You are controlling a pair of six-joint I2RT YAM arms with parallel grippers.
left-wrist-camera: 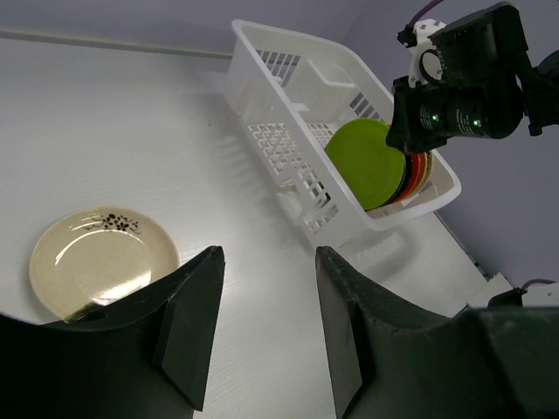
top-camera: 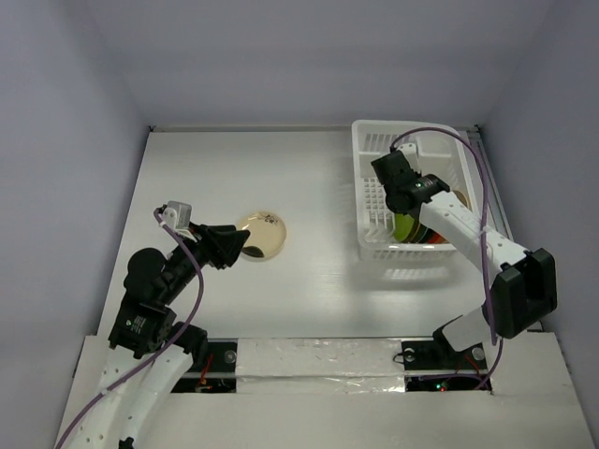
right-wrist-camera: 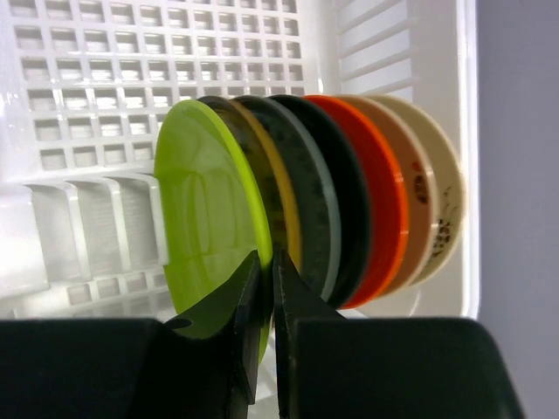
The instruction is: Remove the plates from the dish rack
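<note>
The dish rack sits at the far right of the bench. A row of plates stands on edge inside it at its near end, the lime green plate foremost, with darker ones, an orange-red plate and pale ones behind. The right claw reaches into the rack, its fingers pinched almost together on the lime green plate's rim, one on each face. The left claw hangs wide apart and holds nothing, just beside a cream plate lying flat on the bench, left of the rack.
</note>
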